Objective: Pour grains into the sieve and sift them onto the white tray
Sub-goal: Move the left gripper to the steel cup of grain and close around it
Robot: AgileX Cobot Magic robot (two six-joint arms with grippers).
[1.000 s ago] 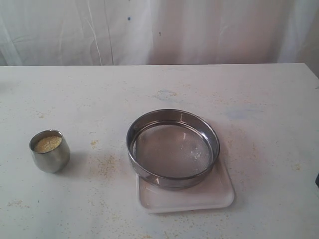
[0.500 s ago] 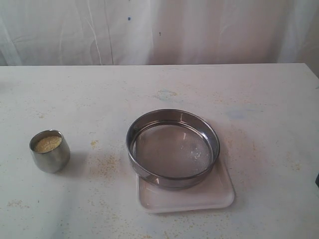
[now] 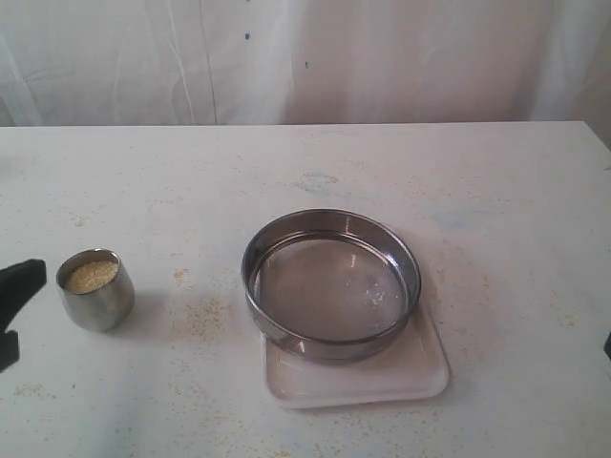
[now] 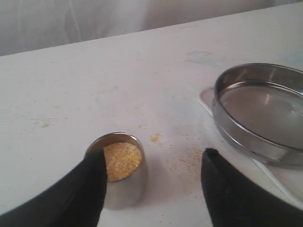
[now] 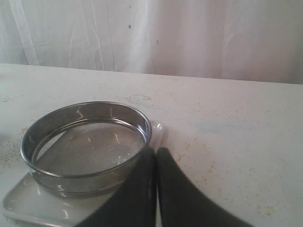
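A small rounded steel cup (image 3: pixel 95 291) stands at the table's left, holding the yellowish-tan grains (image 3: pixel 91 276). My left gripper (image 3: pixel 27 310) shows at the left edge, just beside the cup and apart from it. In the left wrist view it (image 4: pixel 154 153) is open, one finger in front of the cup (image 4: pixel 124 187) and grains (image 4: pixel 122 161). The empty sieve (image 3: pixel 330 283) rests on the white tray (image 3: pixel 382 384) right of centre. My right gripper (image 5: pixel 154 151) is shut on nothing, well away from the sieve (image 5: pixel 85 142) and tray (image 5: pixel 28 204).
Sparse yellow specks (image 3: pixel 202 315) lie scattered on the white table (image 3: pixel 315 162) between cup and sieve. A white curtain (image 3: pixel 305 57) hangs behind the far edge. A dark sliver of the right arm (image 3: pixel 607 343) shows at the right edge.
My left gripper has come into the exterior view at the left edge, beside the cup. Cup, sieve and tray have not moved.
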